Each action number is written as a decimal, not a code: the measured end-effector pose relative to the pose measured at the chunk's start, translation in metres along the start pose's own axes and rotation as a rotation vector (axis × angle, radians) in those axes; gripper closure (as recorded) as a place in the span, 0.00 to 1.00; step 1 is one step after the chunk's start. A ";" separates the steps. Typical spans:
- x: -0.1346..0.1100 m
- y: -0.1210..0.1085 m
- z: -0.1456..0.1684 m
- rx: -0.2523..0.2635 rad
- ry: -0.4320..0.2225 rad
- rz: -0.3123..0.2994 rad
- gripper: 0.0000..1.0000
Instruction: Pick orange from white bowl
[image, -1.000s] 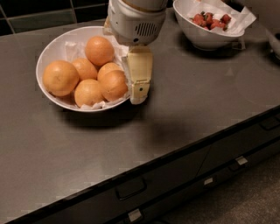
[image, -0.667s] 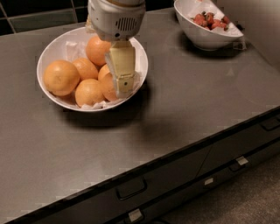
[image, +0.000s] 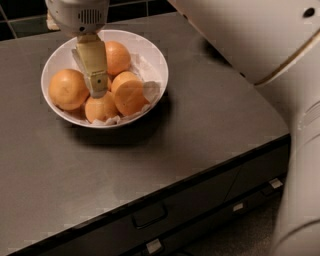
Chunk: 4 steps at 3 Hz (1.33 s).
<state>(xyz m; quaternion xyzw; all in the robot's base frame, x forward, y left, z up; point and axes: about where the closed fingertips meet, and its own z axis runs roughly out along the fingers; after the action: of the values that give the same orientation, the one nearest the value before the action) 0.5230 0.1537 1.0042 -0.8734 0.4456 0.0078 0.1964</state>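
The white bowl (image: 152, 57) sits on the dark counter at the upper left, lined with crumpled white paper and holding several oranges. The largest, paler orange (image: 68, 89) lies at the bowl's left side. My gripper (image: 97, 90) hangs down from the top of the view above the bowl. Its tip is above the oranges, just right of the largest orange and left of a deeper-coloured orange (image: 129, 93). It partly hides the orange in the middle.
My pale arm (image: 270, 45) fills the upper right and the right edge of the view. The dark counter (image: 200, 135) ends at a front edge above drawers with handles (image: 150, 216). Dark tiles run behind the bowl.
The gripper has moved left from the bowl's right rim to its middle. The bowl of red berries is no longer in view.
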 end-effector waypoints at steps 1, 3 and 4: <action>0.000 0.000 0.000 0.000 0.000 0.000 0.00; -0.013 -0.009 0.016 -0.002 -0.058 -0.028 0.00; -0.017 -0.011 0.030 -0.036 -0.089 -0.033 0.11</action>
<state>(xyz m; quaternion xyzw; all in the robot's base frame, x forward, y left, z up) 0.5267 0.1828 0.9836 -0.8829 0.4217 0.0512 0.2003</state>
